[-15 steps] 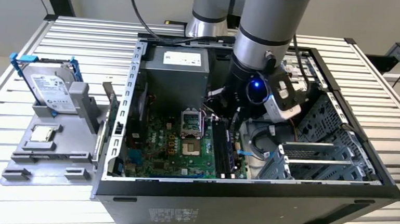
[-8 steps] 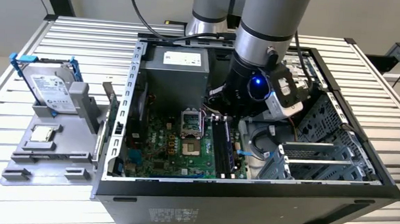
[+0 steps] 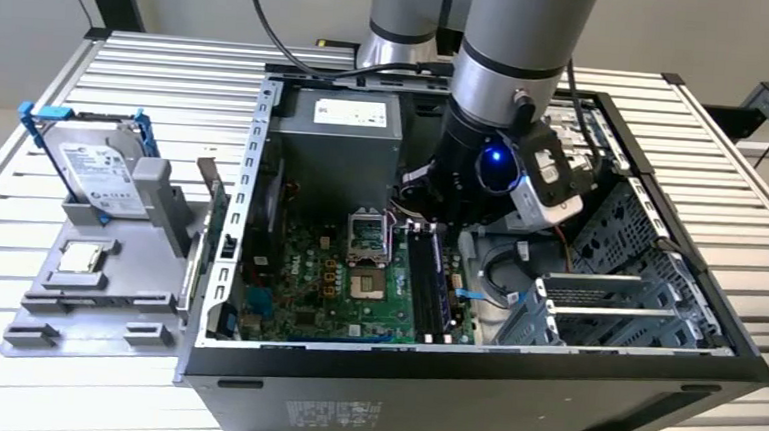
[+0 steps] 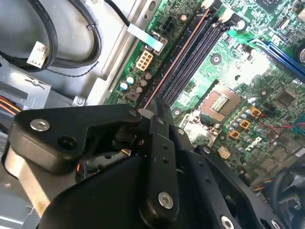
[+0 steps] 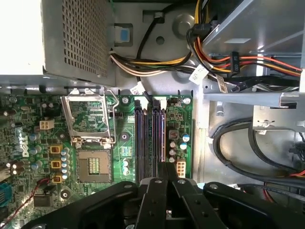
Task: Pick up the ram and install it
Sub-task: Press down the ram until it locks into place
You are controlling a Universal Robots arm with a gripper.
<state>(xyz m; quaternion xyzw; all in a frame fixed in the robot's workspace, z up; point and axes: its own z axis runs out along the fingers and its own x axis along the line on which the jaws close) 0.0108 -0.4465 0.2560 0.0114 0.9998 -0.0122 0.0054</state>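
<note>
The ram (image 4: 177,58) is a thin stick standing on edge in one of the motherboard's long black slots (image 5: 139,138); it also shows in the first wrist view (image 5: 161,138) and as a bluish strip in the exterior view (image 3: 429,278). My gripper (image 4: 158,108) is down inside the open computer case (image 3: 244,217), with its black fingers (image 5: 167,167) drawn together at the end of the ram nearest the wrist. In the exterior view the gripper (image 3: 428,213) hangs low over the slots, largely hidden by the arm.
Beside the slots lies the open processor socket (image 5: 94,164). The power supply (image 5: 71,38) and bundled cables (image 5: 238,62) crowd one side, a drive cage (image 3: 620,290) the other. Outside the case, a grey tray (image 3: 46,300) holds a hard drive (image 3: 94,168) and a square chip (image 3: 84,255).
</note>
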